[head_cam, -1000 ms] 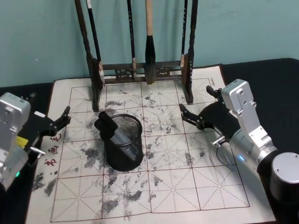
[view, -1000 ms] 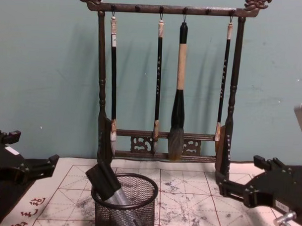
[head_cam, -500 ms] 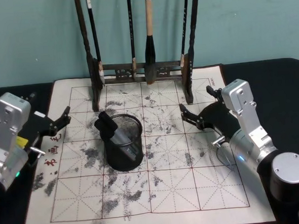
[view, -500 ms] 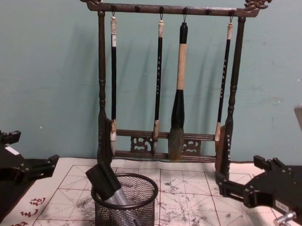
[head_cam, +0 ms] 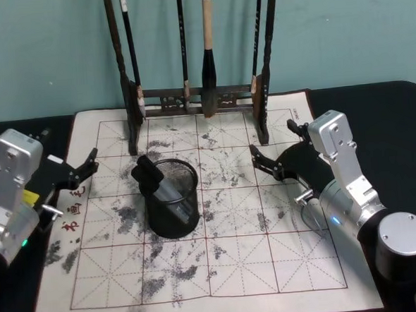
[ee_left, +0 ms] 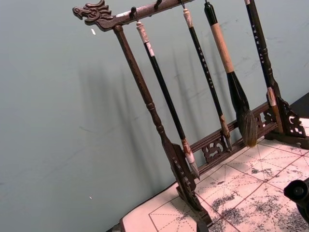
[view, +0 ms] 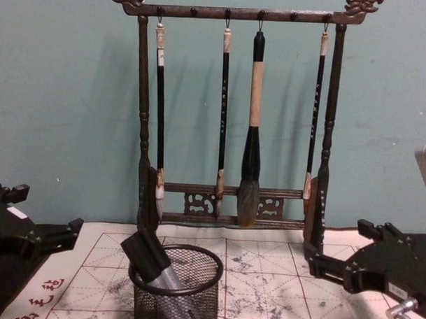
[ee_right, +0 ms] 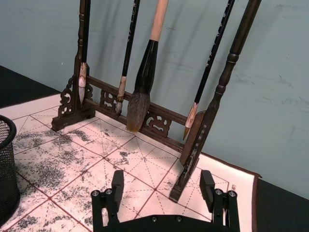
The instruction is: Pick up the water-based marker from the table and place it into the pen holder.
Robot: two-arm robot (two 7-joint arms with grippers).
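Both of our grippers stood apart from the work: our left gripper (head_cam: 82, 172) hung over the left side of the mat, our right gripper (head_cam: 275, 154) over its right side, each with its fingers spread and nothing between them. The water-based marker (head_cam: 156, 182) was already in the pen holder (head_cam: 170, 198), leaning on the rim with its black cap poking out above it, as the chest view confirmed (view: 153, 262). We judged little remained to go wrong. The tilted marker could tip the light mesh cup, or an arm swinging inward could knock the cup or the brush rack (head_cam: 199, 96) close behind it on the table (head_cam: 396, 116). Against the frames from a second and half a second before, we found nothing changed: marker, holder and both arms sat exactly where they had been.
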